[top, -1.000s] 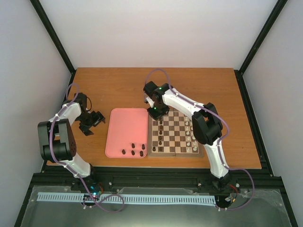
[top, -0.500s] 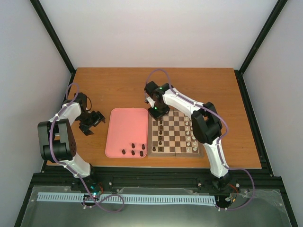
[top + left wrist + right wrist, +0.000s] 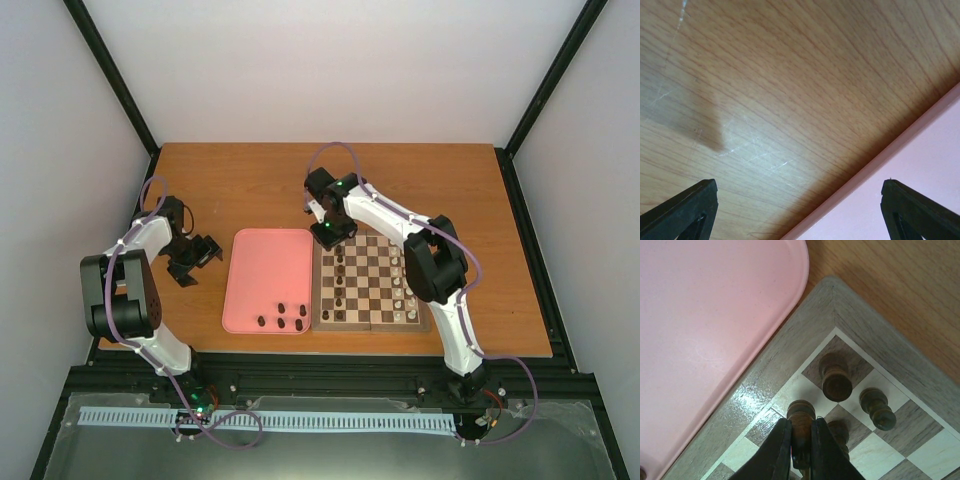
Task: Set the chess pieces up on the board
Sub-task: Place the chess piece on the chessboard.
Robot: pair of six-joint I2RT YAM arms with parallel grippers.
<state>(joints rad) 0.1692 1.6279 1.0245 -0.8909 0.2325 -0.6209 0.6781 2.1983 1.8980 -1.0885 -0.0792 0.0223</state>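
My right gripper (image 3: 801, 434) is shut on a dark chess piece (image 3: 801, 415), held upright over a cream square at the far-left corner of the board (image 3: 770, 365). Whether its base touches the square I cannot tell. Two more dark pieces (image 3: 835, 382) stand just beyond it, and another is partly hidden behind the fingers. From above, the right gripper (image 3: 330, 236) hangs over that corner of the board (image 3: 370, 326). Several dark pieces (image 3: 283, 316) lie at the near end of the pink tray (image 3: 265, 270). My left gripper (image 3: 800, 210) is open and empty over the table, just left of the tray.
Cream-white pieces (image 3: 408, 292) line the board's right side and dark ones (image 3: 340, 280) stand in its left columns. The pink tray's rim (image 3: 790, 305) lies right against the board's left border. The left arm (image 3: 190, 252) rests low on the wooden table (image 3: 250, 185), left of the tray.
The right gripper has shifted very slightly toward the far side with the piece still in it. The left arm has not moved.
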